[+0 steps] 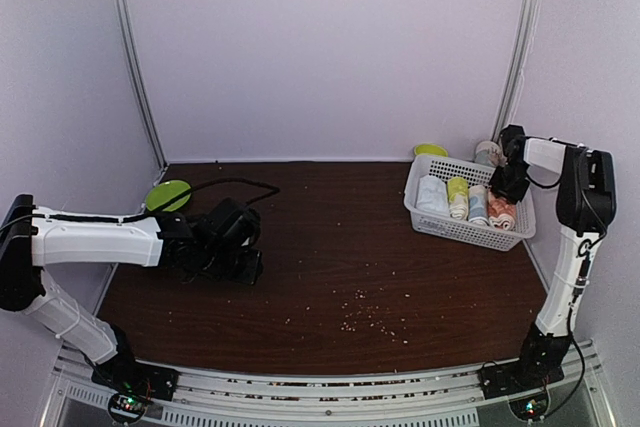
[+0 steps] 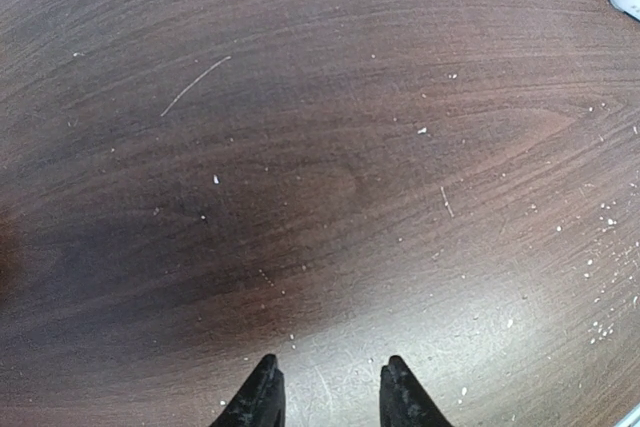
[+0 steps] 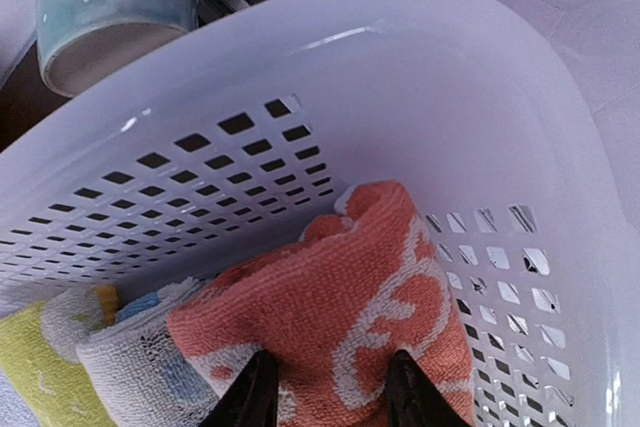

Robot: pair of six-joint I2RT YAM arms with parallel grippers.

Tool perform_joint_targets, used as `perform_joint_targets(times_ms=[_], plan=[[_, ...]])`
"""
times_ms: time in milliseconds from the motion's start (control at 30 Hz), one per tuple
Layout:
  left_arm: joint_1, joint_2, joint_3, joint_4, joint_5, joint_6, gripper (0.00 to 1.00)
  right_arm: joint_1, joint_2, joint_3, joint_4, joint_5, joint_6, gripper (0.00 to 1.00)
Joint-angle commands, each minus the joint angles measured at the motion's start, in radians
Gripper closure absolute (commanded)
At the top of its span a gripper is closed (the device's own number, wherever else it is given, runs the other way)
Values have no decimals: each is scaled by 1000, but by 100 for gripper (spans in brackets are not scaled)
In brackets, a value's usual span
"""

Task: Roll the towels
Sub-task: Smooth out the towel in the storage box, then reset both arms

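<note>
The towels (image 1: 500,212) are lying rolled in a white basket (image 1: 440,232) at the far right of the table (image 1: 330,237). Near the middle, pale crumbs (image 1: 365,319) are dotting the dark wood. At the left, the left gripper (image 2: 330,359) is hanging low over bare table, its jaws standing partly apart and gripping nothing. A green disc (image 1: 168,194) is sitting beyond it, at the far left edge.

Inside the basket four rolls are lying side by side. From left to right they are a white roll (image 1: 432,195), a yellow-green roll (image 1: 458,192), the blue dotted towel (image 1: 478,204) and the orange towel (image 3: 340,297), which is sitting against the right wall. The right gripper (image 3: 333,357) is reaching down over the orange towel with its jaws partly apart, one finger showing on each side of the roll. Whether the fingers are pressing into the cloth is hard to make out.

The near ends of the rolls are being cut off in the wrist view. Behind the basket a mug (image 3: 110,7) is standing, partly hidden by the rim, beside a green thing (image 1: 430,150) too hidden to name.
</note>
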Motion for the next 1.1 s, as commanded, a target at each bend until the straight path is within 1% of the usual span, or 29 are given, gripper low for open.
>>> perform_joint_targets(times_ms=[0,167,367,467,533,600,633,667,700,767,800,867,967,1067], plan=[[-2,-10,20,-3,-10,-2,66,-1,-77,10,9,-11,25,59],[-2,-52,7,0,-19,3,66,10,-227,-3,8,14,28,50],[-2,-148,-35,7,-44,2,66,69,-435,-61,18,31,4,48],[-2,-214,-47,6,-69,12,64,138,-581,-138,43,59,-2,48],[-2,-266,-46,9,-81,37,62,217,-699,-207,87,101,-31,48],[-1,-335,-58,53,-74,82,60,318,-814,-270,126,139,-68,48],[-1,-375,-67,74,-77,96,51,364,-871,-304,137,154,-78,48],[0,-410,-72,88,-90,96,38,411,-920,-332,145,163,-92,48],[7,-440,-80,97,-100,99,30,452,-973,-365,155,176,-104,48],[30,-486,-85,112,-95,104,17,533,-1066,-431,171,205,-125,48],[47,-501,-86,116,-85,106,13,563,-1106,-461,171,224,-136,47],[95,-520,-81,115,-50,107,8,615,-1169,-508,153,257,-149,47],[164,-536,-71,113,-6,105,7,682,-1215,-572,119,314,-162,47],[209,-547,-56,120,-7,114,5,711,-1252,-653,123,331,-153,47]])
